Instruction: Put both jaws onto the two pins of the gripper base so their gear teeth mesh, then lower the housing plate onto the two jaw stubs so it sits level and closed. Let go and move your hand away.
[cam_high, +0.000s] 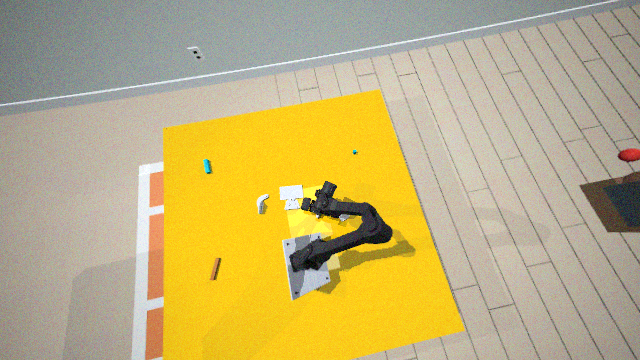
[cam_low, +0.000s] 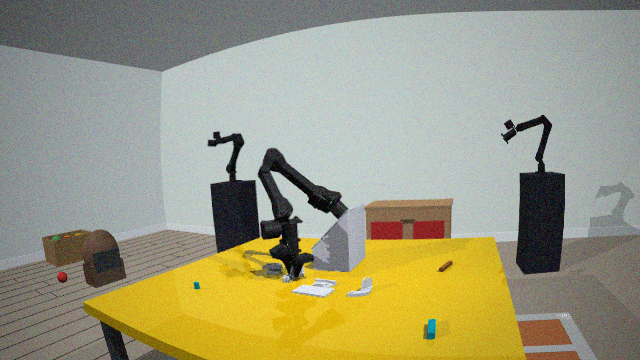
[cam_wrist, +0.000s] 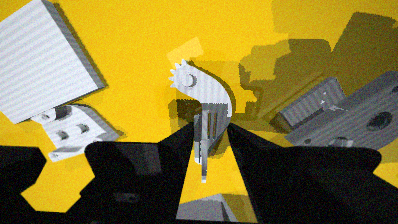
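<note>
My gripper (cam_wrist: 210, 126) (cam_low: 296, 276) points down at the table, its fingers closed in on the upright part of a white jaw (cam_wrist: 202, 94). The jaw's toothed end with a round stub sticks out ahead of the fingers, low over the table. The second jaw (cam_high: 260, 205) (cam_low: 367, 285) lies apart. A thick white slab (cam_high: 291, 192) (cam_low: 313, 290) (cam_wrist: 47, 62) has a small plate with holes (cam_high: 292, 204) (cam_wrist: 72, 125) at its edge. A shaded grey part (cam_high: 344, 218) (cam_low: 272, 270) (cam_wrist: 360, 117) with holes lies on the other side. Which is base and which is housing I cannot tell for certain.
The arm's wedge-shaped mount (cam_high: 295, 285) (cam_low: 355, 240) stands close behind the gripper. A teal block (cam_high: 207, 166) (cam_low: 431, 329), a small teal cube (cam_high: 354, 152) (cam_low: 196, 285) and a brown stick (cam_high: 215, 269) (cam_low: 445, 266) lie farther out on the yellow table (cam_high: 240, 320) (cam_low: 400, 310).
</note>
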